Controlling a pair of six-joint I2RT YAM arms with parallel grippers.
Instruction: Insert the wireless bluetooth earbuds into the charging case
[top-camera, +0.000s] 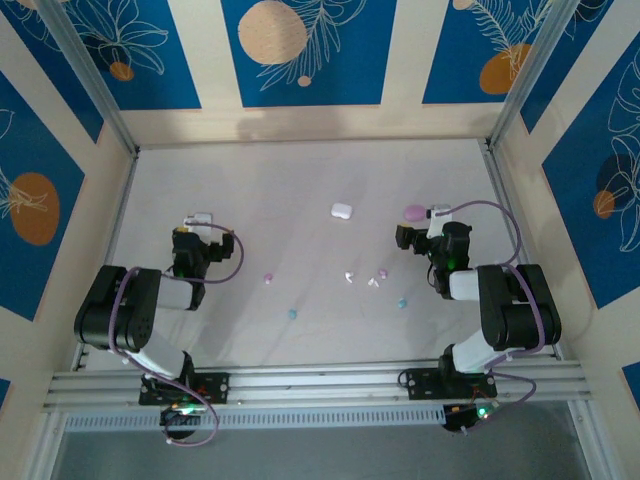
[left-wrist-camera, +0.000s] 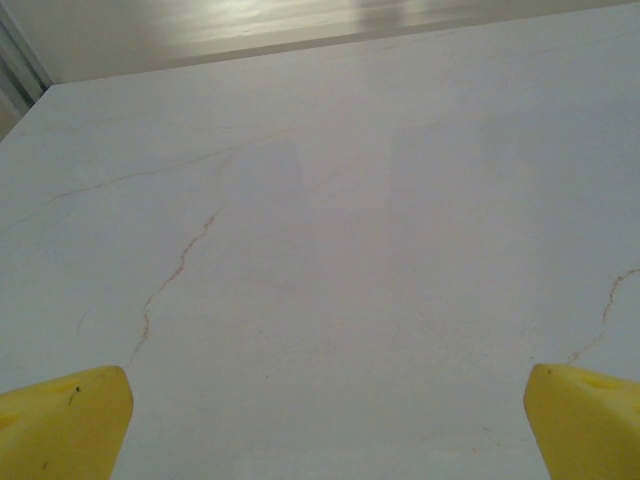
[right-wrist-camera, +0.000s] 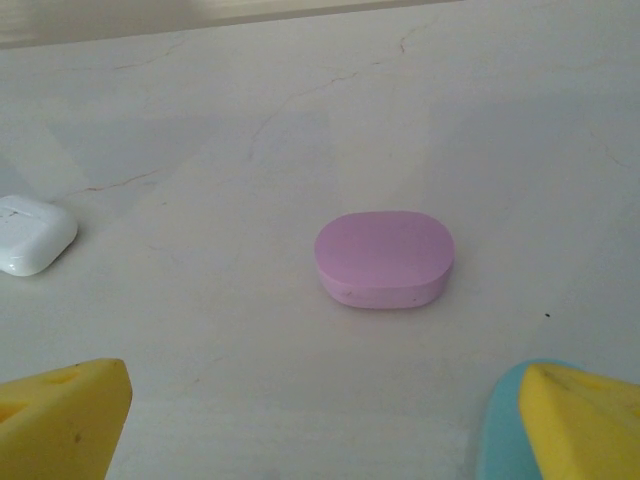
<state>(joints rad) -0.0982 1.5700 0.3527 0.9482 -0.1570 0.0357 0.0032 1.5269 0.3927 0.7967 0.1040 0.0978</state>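
We count six earbuds loose on the bench (top-camera: 300, 180), all on the arm-base side of the white case (top-camera: 342, 211) and none touching it. The first white earbud (top-camera: 348, 275) and the second white earbud (top-camera: 373, 282) lie nearly straight towards the bases from it. One pink earbud (top-camera: 382, 271) is just beside those, and one teal earbud (top-camera: 402, 301) is nearer the bases still. The other pink earbud (top-camera: 267, 277) and the other teal earbud (top-camera: 293, 313) sit left of the white case, well apart from the rest.

There are two cases in plain sight: the white case and, right of it, the pink case (right-wrist-camera: 384, 258). In the right wrist view both have their lids down.

The right pincer (right-wrist-camera: 320, 425) stands wide open, holding nothing, with the pink case ahead of it. That view also shows a teal edge (right-wrist-camera: 497, 430) against its right fingertip; we can't tell what it is.

The left pincer (left-wrist-camera: 325, 420) is wide open over bare bench, well left of the white case.
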